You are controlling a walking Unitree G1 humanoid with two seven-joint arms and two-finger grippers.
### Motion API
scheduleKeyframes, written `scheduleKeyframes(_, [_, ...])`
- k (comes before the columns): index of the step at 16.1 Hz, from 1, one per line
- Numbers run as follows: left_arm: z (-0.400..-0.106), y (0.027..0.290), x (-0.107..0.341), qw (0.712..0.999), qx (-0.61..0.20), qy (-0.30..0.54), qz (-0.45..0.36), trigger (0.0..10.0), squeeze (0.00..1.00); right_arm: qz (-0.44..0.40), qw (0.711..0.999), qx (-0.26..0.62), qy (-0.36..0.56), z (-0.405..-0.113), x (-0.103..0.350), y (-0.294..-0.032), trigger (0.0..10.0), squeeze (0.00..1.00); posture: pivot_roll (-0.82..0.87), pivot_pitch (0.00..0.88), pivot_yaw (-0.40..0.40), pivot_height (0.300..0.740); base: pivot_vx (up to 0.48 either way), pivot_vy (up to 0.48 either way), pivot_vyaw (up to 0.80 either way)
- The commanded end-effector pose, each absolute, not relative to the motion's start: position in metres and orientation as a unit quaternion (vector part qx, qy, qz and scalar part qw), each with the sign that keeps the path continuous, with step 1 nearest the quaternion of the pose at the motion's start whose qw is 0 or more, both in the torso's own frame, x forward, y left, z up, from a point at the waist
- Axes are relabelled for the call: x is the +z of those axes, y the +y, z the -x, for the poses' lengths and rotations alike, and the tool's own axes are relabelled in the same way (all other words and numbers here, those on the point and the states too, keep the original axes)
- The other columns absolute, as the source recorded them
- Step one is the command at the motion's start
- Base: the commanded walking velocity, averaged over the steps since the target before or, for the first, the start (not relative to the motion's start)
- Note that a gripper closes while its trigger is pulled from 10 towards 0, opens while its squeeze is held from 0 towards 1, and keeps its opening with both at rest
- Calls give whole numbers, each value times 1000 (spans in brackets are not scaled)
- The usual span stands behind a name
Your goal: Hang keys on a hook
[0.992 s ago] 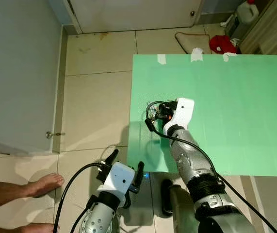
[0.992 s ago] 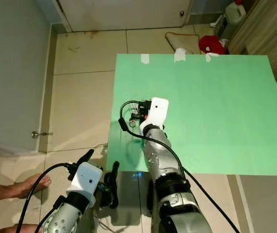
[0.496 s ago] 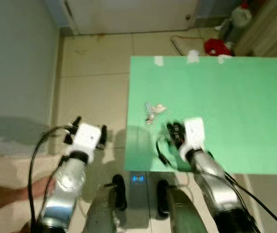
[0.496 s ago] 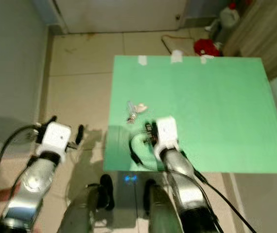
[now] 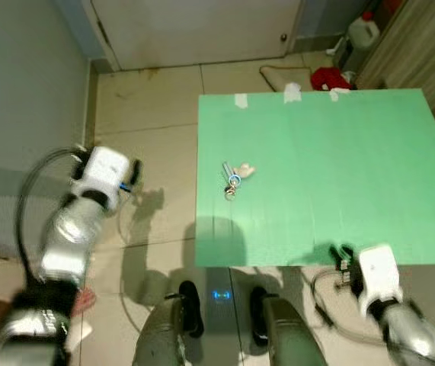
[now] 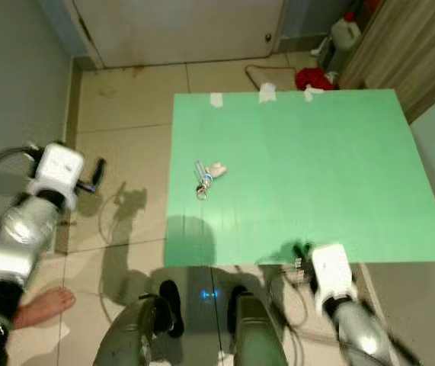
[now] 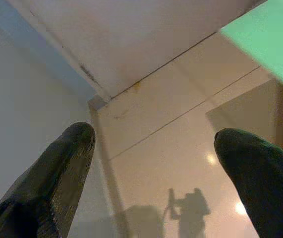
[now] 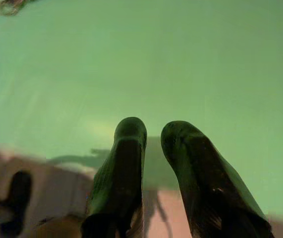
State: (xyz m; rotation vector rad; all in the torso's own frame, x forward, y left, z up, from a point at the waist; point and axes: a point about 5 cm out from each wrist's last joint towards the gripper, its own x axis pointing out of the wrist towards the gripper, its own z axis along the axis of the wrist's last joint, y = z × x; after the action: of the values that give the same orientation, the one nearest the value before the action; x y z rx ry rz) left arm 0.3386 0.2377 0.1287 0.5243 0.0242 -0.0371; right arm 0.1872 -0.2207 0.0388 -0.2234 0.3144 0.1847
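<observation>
We saw the keys point(image 5: 233, 180) lying free on the green sheet point(image 5: 339, 168), toward nine o'clock. Our left gripper point(image 7: 156, 163) was spread over tiles; our right gripper point(image 8: 153, 136), nearly pinched together, held nothing.

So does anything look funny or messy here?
A little. The keys lie loose on the green table with neither tool holding them. The right tool, nearly shut, hangs at the table's near edge, and the left tool is open over the floor.
</observation>
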Motion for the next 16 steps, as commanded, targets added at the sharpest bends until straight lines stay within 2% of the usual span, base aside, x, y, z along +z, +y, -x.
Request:
scheduleKeyframes(1, [-336, 254, 119, 965, -3, 48, -258, 10000, 0, 95, 976, 95, 171, -177, 35, -216, 10000, 0, -300, 322, 76, 740, 0, 0, 0])
scheduleKeyframes(2, [-338, 259, 121, 964, -1, 49, -263, 10000, 0, 95, 975, 98, 173, -171, 33, -214, 10000, 0, -307, 329, 85, 740, 0, 0, 0])
scheduleKeyframes(3, [-341, 267, 129, 962, -4, 48, -270, 10000, 1000, 93, 973, 114, 176, -161, 30, -206, 10000, 0, -309, 330, 93, 740, 0, 0, 0])
scheduleKeyframes(7, [-352, 271, 154, 967, -33, 23, -252, 10000, 1000, 69, 967, 155, 190, -143, 24, -184, 10000, 0, -298, 311, 112, 740, 0, 0, 0])
scheduleKeyframes(8, [-352, 264, 153, 969, -43, 18, -242, 10000, 1000, 66, 967, 155, 191, -144, 24, -182, 10000, 0, -291, 305, 115, 740, 0, 0, 0])
scheduleKeyframes(10, [-335, 224, 123, 978, -96, 16, -186, 10000, 1000, 50, 971, 144, 183, -159, 23, -177, 10000, 0, -254, 285, 111, 740, 0, 0, 0])
scheduleKeyframes(11, [-335, 224, 123, 978, -96, 16, -186, 10000, 1000, 50, 971, 144, 183, -159, 23, -177, 10000, 0, -254, 285, 111, 740, 0, 0, 0])
scheduleKeyframes(13, [-325, 191, 120, 965, -161, -3, -205, 10000, 1000, 43, 972, 152, 174, -174, 22, -170, 10000, 0, -209, 248, 107, 740, 0, 0, 0])
scheduleKeyframes(14, [-328, 185, 124, 956, -183, -10, -227, 10000, 1000, 40, 972, 161, 168, -182, 21, -164, 10000, 0, -200, 234, 105, 740, 0, 0, 0])
scheduleKeyframes(16, [-335, 193, 127, 954, -176, -3, -243, 10000, 1000, 36, 971, 171, 161, -189, 21, -155, 10000, 0, -194, 210, 110, 740, 0, 0, 0])
